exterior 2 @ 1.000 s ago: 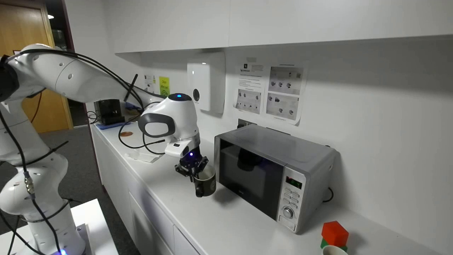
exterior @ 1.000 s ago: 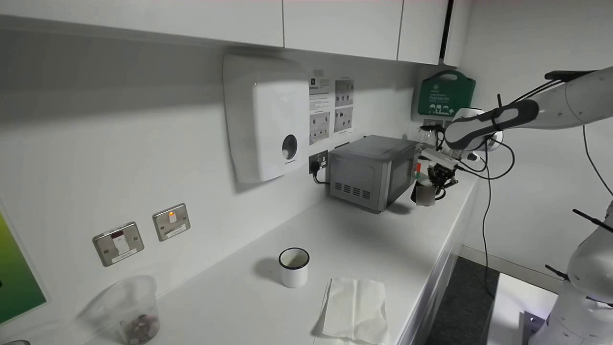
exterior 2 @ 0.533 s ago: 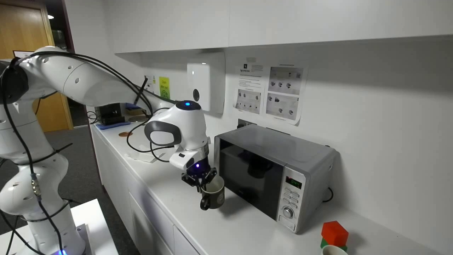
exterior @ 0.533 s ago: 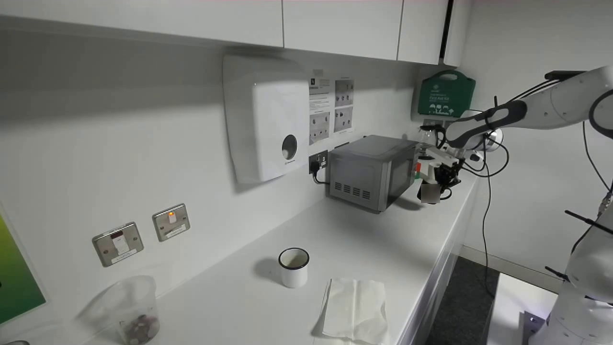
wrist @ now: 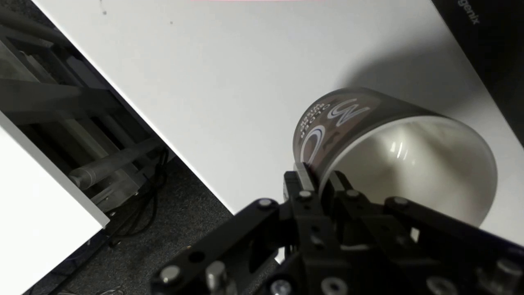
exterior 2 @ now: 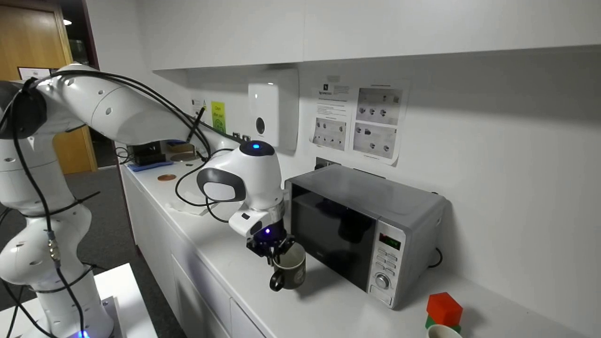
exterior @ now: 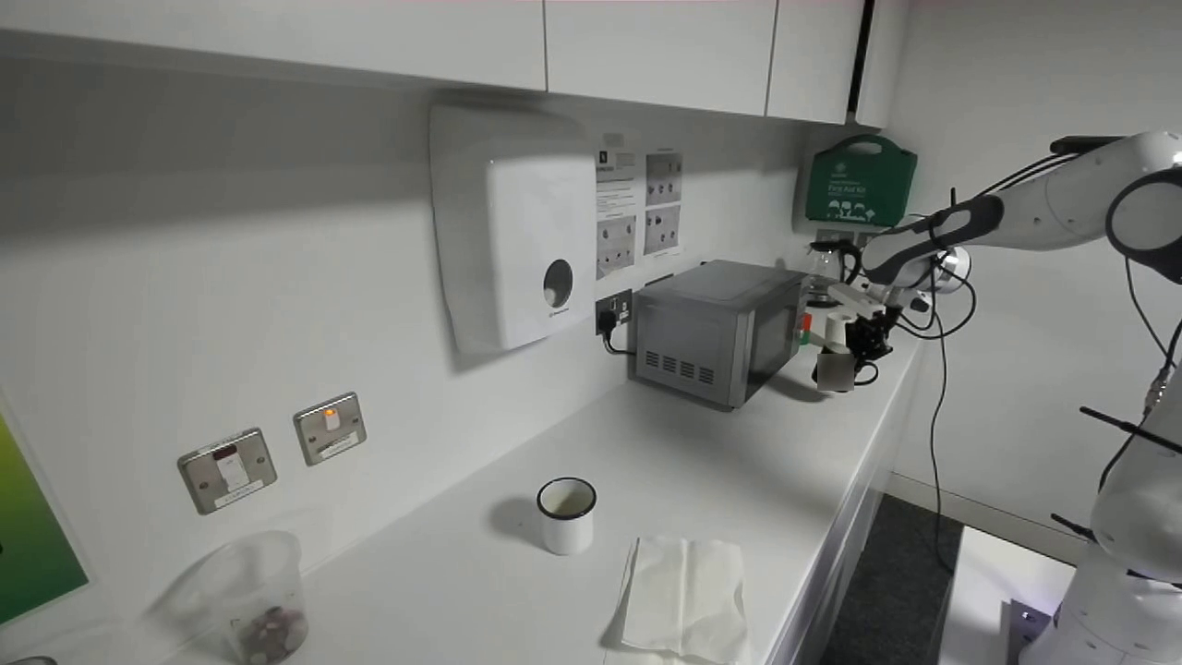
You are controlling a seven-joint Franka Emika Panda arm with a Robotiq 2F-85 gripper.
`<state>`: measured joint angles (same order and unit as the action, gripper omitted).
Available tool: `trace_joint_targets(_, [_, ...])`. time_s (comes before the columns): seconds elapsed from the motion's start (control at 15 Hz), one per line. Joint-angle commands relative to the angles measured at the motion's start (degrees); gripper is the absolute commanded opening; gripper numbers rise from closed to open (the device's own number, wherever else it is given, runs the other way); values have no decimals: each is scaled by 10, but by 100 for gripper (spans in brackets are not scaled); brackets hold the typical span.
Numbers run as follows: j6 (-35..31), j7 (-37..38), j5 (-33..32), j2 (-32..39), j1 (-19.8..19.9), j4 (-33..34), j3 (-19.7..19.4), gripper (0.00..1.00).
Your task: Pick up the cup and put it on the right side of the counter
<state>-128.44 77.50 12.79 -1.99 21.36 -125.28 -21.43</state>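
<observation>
Cup (exterior 2: pixel 295 274) hangs over the white counter (exterior 2: pixel 347 317), its rim pinched in our gripper (wrist: pixel 319 180). In an exterior view we see, from the cup, a microwave (exterior 2: pixel 361 225) at 2 o'clock, a wall dispenser (exterior 2: pixel 276 108) at 12, a wooden door (exterior 2: pixel 33 37) between 10 and 11.

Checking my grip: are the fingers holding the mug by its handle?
No, the wrist view shows the fingers pinching the mug by its rim.

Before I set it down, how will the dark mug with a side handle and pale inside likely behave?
The dark mug may swing or twist, since the black two-finger gripper pinches its wall on one side. It looks rigid but probably breakable: the shiny inside suggests glazed ceramic. That gloss may make it slippery.
</observation>
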Motion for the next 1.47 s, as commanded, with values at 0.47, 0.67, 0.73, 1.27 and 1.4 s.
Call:
trace_joint_targets(0.47, [3,-1,1,2,1,4,1,9])
trace_joint_targets(0.67, [3,-1,1,2,1,4,1,9])
trace_joint_targets(0.73, [3,-1,1,2,1,4,1,9])
trace_joint_targets(1.27, [10,16,2,3,-1,4,3,2])
trace_joint_targets(1.4, [13,28,4,10,-1,12,3,2])
